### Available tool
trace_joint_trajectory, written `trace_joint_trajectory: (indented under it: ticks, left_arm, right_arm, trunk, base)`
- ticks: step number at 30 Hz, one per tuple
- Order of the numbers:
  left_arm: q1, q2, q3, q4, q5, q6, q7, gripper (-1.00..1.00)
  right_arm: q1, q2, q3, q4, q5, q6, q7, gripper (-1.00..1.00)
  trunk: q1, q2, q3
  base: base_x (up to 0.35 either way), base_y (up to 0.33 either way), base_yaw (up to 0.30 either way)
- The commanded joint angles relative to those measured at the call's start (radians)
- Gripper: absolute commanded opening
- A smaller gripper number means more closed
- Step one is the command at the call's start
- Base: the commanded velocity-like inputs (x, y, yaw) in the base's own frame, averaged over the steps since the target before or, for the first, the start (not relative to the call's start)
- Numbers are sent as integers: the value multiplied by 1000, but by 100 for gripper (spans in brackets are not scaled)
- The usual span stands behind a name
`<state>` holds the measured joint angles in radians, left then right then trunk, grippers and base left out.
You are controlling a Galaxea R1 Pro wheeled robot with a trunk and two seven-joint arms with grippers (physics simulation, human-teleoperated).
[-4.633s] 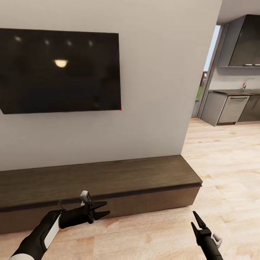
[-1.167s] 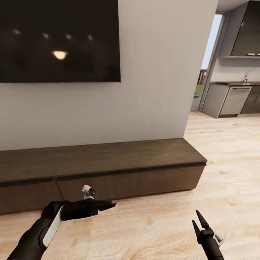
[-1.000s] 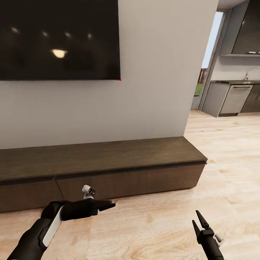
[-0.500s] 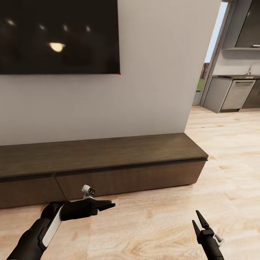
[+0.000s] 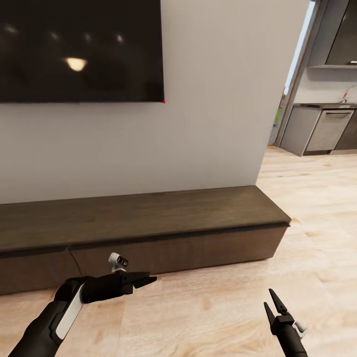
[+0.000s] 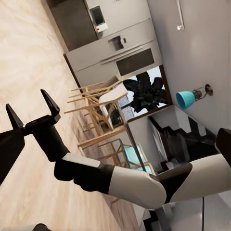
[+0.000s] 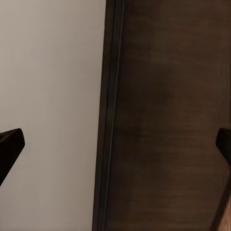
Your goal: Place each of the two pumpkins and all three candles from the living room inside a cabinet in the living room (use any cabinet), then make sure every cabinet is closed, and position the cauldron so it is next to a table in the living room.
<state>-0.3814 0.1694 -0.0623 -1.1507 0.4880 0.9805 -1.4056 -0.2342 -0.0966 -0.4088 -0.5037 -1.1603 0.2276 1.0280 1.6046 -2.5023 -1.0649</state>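
One closed cabinet (image 5: 148, 233); two empty end effectors, left (image 5: 147, 280), right (image 5: 274, 303).

We see the cabinet (image 7: 168, 115) filling the right half of the frame as dark-brown wood grain, the pale wall (image 7: 48, 96) the left half. A dark seam runs between them. Two black fingertips (image 7: 9, 144) show at the left and right edges, spread wide.
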Motion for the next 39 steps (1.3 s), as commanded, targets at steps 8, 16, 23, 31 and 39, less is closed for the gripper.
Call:
trace_joint_trajectory:
  ticks: [8, 16, 23, 31, 39]
  left_arm:
    - [-1, 0, -2, 0, 4, 10, -1, 100]
    - [-1, -1, -2, 6, 4, 10, -1, 100]
    - [-1, -1, -2, 6, 4, 10, -1, 100]
    - [-1, -2, -2, 7, 4, 10, -1, 100]
    - [-1, -2, -2, 7, 4, 10, -1, 100]
  right_arm:
    - [-1, 0, -1, 1, -7, 10, 3, 100]
    - [-1, 0, -1, 2, -7, 10, 3, 100]
    - [-1, 0, -1, 2, -7, 9, 3, 100]
    - [-1, 0, -1, 2, -7, 9, 2, 100]
    - [-1, 0, -1, 2, -7, 9, -1, 100]
  trunk:
    - [0, 0, -1]
    - [0, 0, -1]
    - [0, 0, -1]
    - [0, 0, -1]
    - [0, 0, -1]
  base:
    - [297, 0, 0]
    - [301, 0, 0]
    - [288, 0, 0]
    - [235, 0, 0]
    - [96, 0, 0]
